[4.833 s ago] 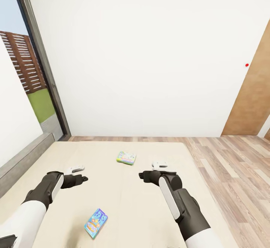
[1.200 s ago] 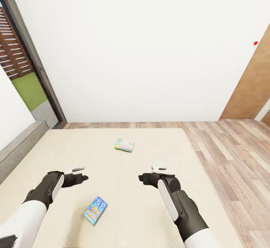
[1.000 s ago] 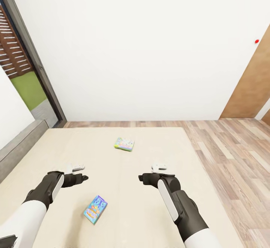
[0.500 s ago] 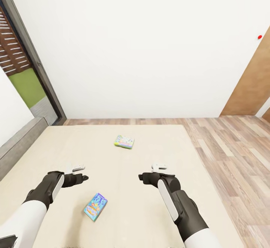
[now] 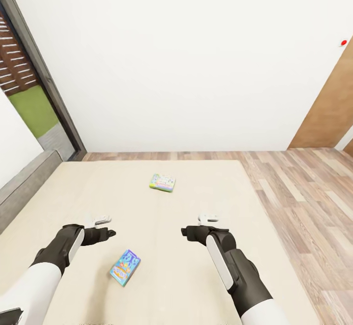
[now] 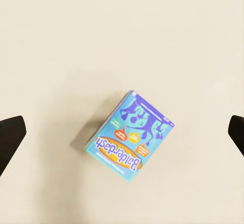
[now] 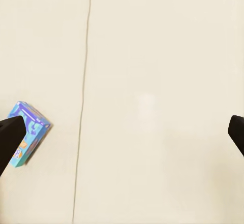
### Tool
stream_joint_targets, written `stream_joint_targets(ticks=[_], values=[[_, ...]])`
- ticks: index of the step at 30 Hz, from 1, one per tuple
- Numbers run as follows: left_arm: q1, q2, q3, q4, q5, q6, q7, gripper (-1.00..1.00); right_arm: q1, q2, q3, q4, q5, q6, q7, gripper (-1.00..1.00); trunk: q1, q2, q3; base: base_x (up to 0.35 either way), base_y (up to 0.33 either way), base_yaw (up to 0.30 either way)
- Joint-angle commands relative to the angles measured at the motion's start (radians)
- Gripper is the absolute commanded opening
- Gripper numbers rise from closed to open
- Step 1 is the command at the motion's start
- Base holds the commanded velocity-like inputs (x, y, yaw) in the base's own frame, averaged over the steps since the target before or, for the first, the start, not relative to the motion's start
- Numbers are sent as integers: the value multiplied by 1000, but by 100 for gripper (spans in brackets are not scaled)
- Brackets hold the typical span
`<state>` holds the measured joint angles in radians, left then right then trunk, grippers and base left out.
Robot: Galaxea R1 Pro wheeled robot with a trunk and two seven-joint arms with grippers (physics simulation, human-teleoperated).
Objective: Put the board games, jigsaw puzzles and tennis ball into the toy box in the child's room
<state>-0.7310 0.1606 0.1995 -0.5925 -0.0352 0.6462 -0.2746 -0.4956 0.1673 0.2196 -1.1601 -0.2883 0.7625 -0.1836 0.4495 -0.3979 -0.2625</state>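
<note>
Two board games lie flat on the bed's beige mattress (image 5: pixel 215 192). The small blue one (image 5: pixel 125 266) rests between my arms, close to my left gripper (image 5: pixel 104 228). In the left wrist view that blue box (image 6: pixel 133 135), lettered "Balderdash", lies below and between the dark fingertips (image 6: pixel 10 137), which stand wide apart. The green-edged multicolour game (image 5: pixel 163 182) lies farther out, toward the bed's far edge. My right gripper (image 5: pixel 197 225) hovers open over bare mattress; in its wrist view the blue game (image 7: pixel 28 132) lies beside one fingertip (image 7: pixel 9 138). The toy box, table, jigsaw puzzles and tennis ball are out of view.
A grey headboard (image 5: pixel 24 187) runs along the bed's left side, below a tall window (image 5: pixel 24 84). Wood floor (image 5: pixel 304 197) lies to the right and beyond the bed, a white wall (image 5: pixel 196 60) stands behind, and a brown door (image 5: pixel 328 109) is at the far right.
The whole picture has shifted, so the camera has moved: the bed and both games sit slightly higher in view. Both arms hold the same pose, grippers still open.
</note>
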Motion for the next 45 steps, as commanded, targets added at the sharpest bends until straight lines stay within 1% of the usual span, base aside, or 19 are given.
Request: stream_joint_targets(ticks=[1, 12, 20, 27, 33, 38, 45], values=[[-1, 0, 4, -1, -4, 6, -6, 100, -1, 0, 1, -1, -11, 3, -10, 100, 1, -2, -4, 0, 0, 0], [-1, 3, 6, -1, -5, 4, -4, 100, -1, 0, 1, -1, -10, 3, -10, 100, 1, -2, -21, 0, 0, 0], [-1, 4, 6, 2, -3, -42, -3, 100, -1, 0, 1, -1, -9, 3, -10, 100, 1, -2, -34, 0, 0, 0], [-1, 3, 6, 2, -3, -49, -3, 100, -1, 0, 1, -1, -9, 3, -10, 100, 1, -2, -45, 0, 0, 0], [-1, 1, 5, 4, -3, -70, -2, 100, -1, -1, 1, -1, -9, 3, -10, 100, 1, -2, -55, 0, 0, 0], [-1, 0, 6, 34, -5, -83, -1, 100, -1, -1, 1, -1, -9, 3, -10, 100, 1, -2, -63, 0, 0, 0], [-1, 1, 6, 50, -6, -100, 0, 100, -1, -1, 1, -1, -9, 3, -10, 100, 1, -2, -74, 0, 0, 0]])
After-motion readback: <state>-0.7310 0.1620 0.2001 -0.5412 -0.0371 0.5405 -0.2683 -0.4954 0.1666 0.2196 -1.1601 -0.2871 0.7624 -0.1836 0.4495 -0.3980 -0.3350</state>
